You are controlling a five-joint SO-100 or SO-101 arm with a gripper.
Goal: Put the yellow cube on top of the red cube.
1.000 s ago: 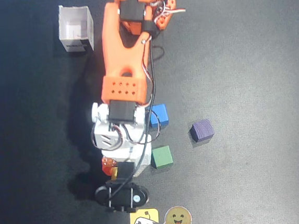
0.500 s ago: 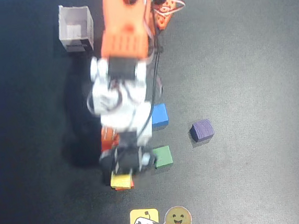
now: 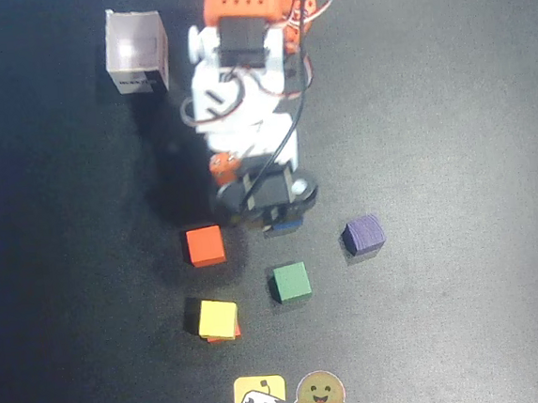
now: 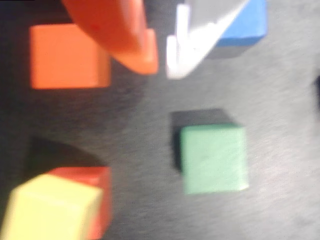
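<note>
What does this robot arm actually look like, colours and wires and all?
In the overhead view, the arm is mostly white plastic with a bright orange block at its base end, dotted with small holes, and black boxy motors between. Thin red, white and black cables loop along it. In the wrist view, the gripper has one orange finger and one white finger, both tapering to blunt tips.

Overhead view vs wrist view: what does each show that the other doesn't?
Only the overhead view shows the purple cube, the white box, the two stickers and the arm's body.

Only the wrist view shows the pincer close up, fingertips nearly together with nothing between them, and more of the blue cube, which the arm mostly hides from above.

Both show the yellow cube sitting on the red cube, slightly off-centre, plus the orange cube and green cube.
</note>
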